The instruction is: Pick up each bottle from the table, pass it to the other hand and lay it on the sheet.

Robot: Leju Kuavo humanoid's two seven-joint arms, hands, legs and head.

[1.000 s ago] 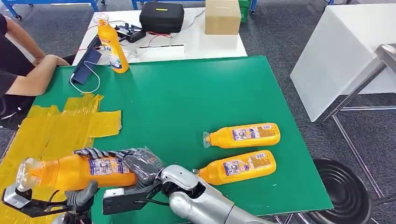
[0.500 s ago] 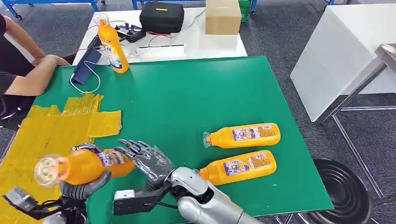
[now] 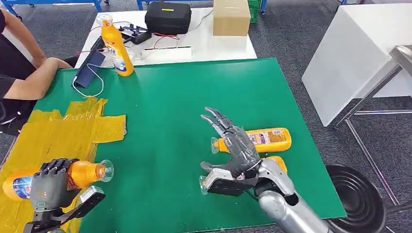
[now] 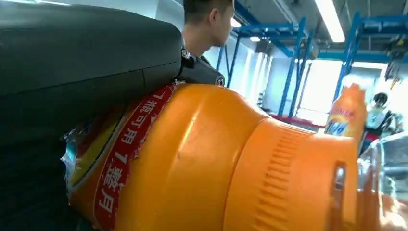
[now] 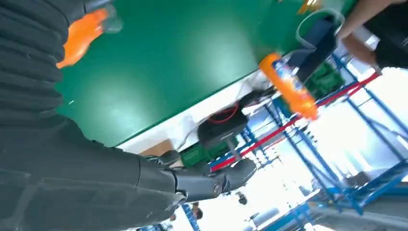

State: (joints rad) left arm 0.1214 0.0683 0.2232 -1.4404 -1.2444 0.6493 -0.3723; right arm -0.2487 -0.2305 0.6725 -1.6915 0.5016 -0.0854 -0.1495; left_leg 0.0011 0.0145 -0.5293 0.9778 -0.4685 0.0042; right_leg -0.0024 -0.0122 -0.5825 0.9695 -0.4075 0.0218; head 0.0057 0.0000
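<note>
Since half a second ago the right hand [image 3: 232, 145] has let go and swung from the handover spot at 7 o'clock to over the two lying bottles at 4 o'clock, fingers now spread, holding nothing; the left hand [image 3: 48, 187] has carried the held bottle [image 3: 82, 174] out over the yellow sheet [image 3: 53, 133] at 8 o'clock, fingers wrapped round its label, cap toward the table centre. Progress, judged: handover done, this bottle not yet laid down; no bottle lies on the sheet. Left to do: far lying bottle [image 3: 265, 139], near lying bottle [image 3: 278, 163] mostly behind the right hand, upright bottle [image 3: 116, 46] at 11 o'clock. Green table [image 3: 184, 97] middle is open room; a person's arm [image 3: 34, 80] rests at the 10 o'clock edge, near the sheet.
</note>
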